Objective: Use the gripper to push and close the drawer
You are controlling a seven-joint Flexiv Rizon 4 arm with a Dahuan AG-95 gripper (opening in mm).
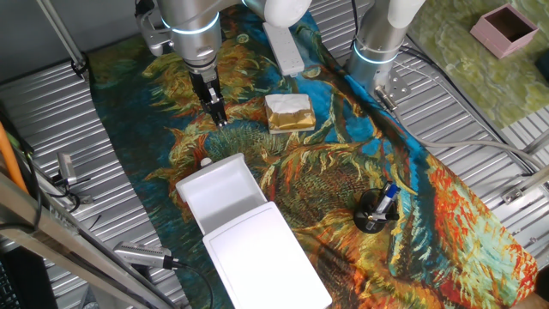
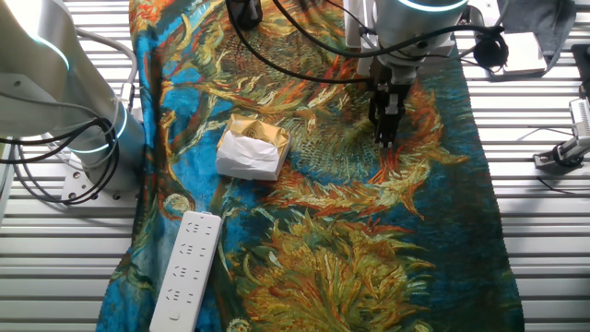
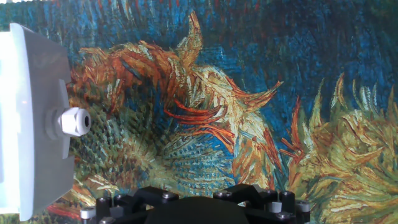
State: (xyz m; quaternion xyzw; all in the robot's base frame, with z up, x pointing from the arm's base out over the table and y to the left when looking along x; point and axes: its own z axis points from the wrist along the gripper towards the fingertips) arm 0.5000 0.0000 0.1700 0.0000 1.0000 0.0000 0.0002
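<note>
The drawer (image 1: 221,193) is a shallow white tray pulled out of its flat white cabinet (image 1: 268,257), with a small round knob (image 1: 206,161) on its far front. My gripper (image 1: 220,118) hangs above the cloth beyond the knob, apart from the drawer, with its slim black fingers wide open and empty. In the other fixed view the gripper (image 2: 385,136) points down at the cloth, and the drawer is partly in view behind it. In the hand view the drawer front (image 3: 31,118) and its knob (image 3: 73,122) are at the left edge. The gripper's two black fingers show at the bottom edge, spread apart.
A gold-and-white block (image 1: 289,112) lies right of the gripper; it also shows in the other fixed view (image 2: 251,152). A white power strip (image 1: 283,47) lies at the back. The second arm's column (image 1: 377,43) stands back right. A black pen holder (image 1: 375,210) stands right of the cabinet.
</note>
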